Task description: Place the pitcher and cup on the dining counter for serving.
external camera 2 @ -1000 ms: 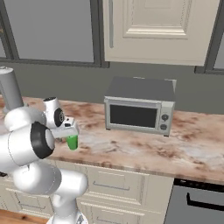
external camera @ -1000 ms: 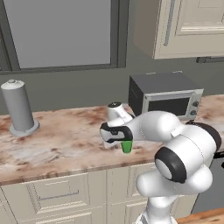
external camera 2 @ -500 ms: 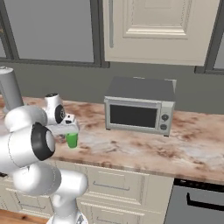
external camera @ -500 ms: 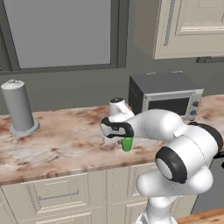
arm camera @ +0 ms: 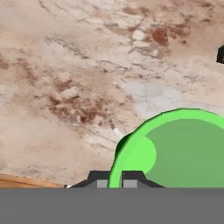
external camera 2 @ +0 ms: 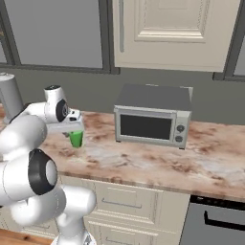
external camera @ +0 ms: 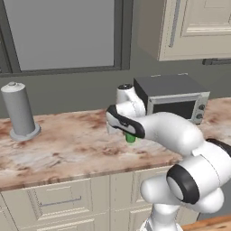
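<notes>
Since a second ago, gripper [external camera 2: 75, 130] has lifted the cup by its rim.
Marble counter [external camera 2: 143, 162] carries the toaster oven [external camera 2: 150, 116]; the green cup hangs just above the counter left of it, in the gripper, its inside apparently empty.

The arm covers most of the cup [external camera: 130, 138] from the left base; from the hand its rim [arm camera: 175, 148] is cropped, and the fingertips seemingly sit mostly out of sight.
</notes>
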Robot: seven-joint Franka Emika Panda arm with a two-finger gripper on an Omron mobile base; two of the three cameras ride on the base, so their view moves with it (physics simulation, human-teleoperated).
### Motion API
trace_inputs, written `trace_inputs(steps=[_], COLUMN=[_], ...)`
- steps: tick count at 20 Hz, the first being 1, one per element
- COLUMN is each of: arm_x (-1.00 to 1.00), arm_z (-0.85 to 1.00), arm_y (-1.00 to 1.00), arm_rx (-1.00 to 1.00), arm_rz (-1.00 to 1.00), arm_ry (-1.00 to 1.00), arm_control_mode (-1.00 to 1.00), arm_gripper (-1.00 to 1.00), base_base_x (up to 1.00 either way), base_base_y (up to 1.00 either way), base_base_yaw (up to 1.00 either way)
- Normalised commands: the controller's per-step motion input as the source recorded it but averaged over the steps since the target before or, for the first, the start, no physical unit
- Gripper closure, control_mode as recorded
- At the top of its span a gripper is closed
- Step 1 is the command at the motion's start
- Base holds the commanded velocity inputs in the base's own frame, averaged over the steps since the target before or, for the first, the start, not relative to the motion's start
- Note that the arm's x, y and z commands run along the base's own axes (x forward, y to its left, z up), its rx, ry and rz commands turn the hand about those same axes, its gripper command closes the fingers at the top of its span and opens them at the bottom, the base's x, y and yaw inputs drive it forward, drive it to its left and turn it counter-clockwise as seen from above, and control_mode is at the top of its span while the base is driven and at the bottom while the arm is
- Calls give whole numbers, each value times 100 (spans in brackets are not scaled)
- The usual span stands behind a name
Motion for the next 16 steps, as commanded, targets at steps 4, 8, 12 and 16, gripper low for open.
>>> trace_inputs(steps=[4, 8, 12, 16], arm_x=[-7, -38, -45, 0], arm_z=[77, 71, 23, 0], arm_y=[0, -11, -20, 0], arm_rx=[0, 0, 0, 0], arm_rz=[0, 1, 10, 0], arm_ry=[-17, -17, -10, 0], arm_control_mode=[-100, -100, 100, 100], arm_gripper=[100, 100, 100, 100], base_base_x=[0, 0, -50, -76], base_base_y=[0, 0, -27, -20], base_base_yaw=[0, 0, 34, 90])
